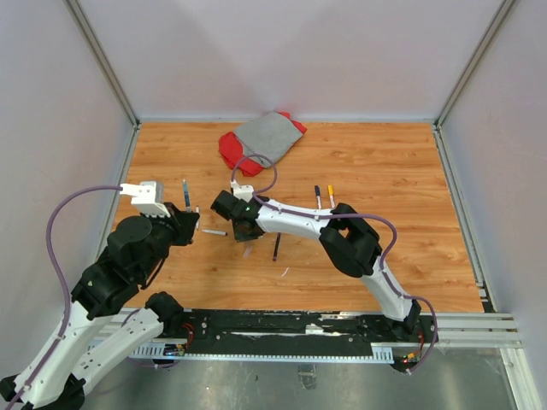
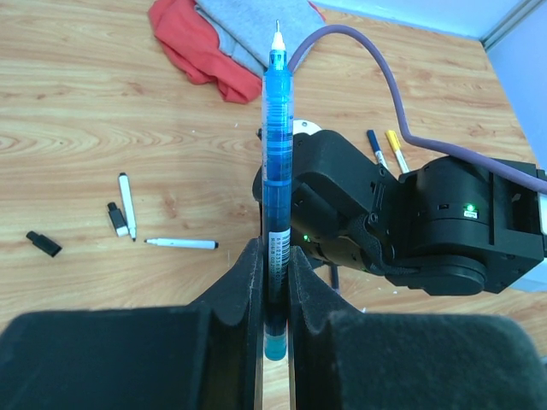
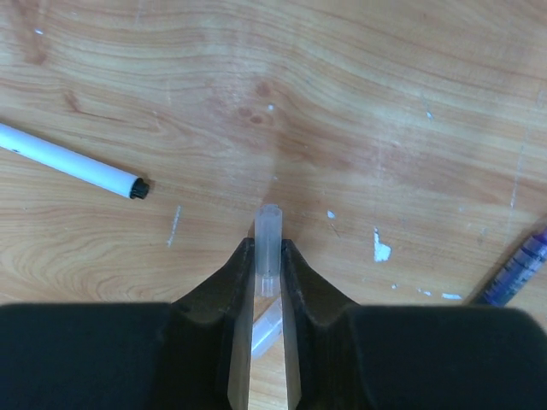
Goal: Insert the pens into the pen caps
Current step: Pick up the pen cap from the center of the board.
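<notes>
Pairing parts: left gripper [image 2: 275, 256] clamped on blue pen [image 2: 278, 171], nib pointing to 12 o'clock; right gripper [image 3: 267, 256] pinched on clear cap [image 3: 267, 226], protruding toward 12 o'clock. Best to line up both axes, then push slowly; cap likely slips.
</notes>
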